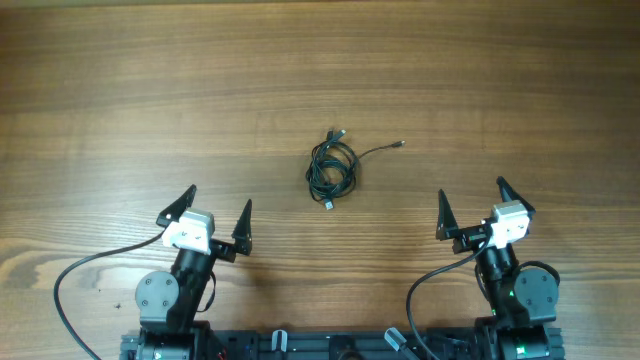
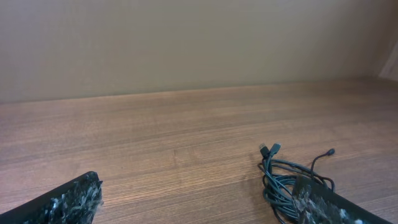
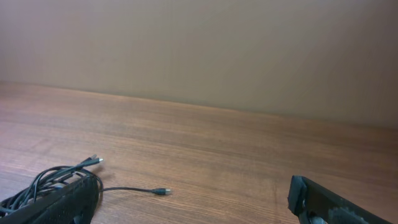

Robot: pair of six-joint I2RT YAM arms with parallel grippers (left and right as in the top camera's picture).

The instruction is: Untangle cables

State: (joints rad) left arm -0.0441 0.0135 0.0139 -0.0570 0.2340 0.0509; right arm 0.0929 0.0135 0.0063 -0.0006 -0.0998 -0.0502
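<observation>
Nearest me, the left arm's black fingers [image 1: 180,202] and the right arm's black fingers [image 1: 441,215] are standing spread wide, gripping nothing. Beyond and between them, the thin black cables [image 1: 332,170] are lying coiled on the brown wooden worktop [image 1: 150,80].

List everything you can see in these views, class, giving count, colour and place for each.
Cables: one tangled bundle, cord count unclear, black, mid-table, one end trailing right.
Table: one, brown wood, under everything.
Wall: one, beige, behind the table.
Arms: two, black with white wrists, near edge.
Arm wires: two, black, looping beside the bases.
Left pincer: one, black, open, empty.
Right pincer: one, black, open, empty.
</observation>
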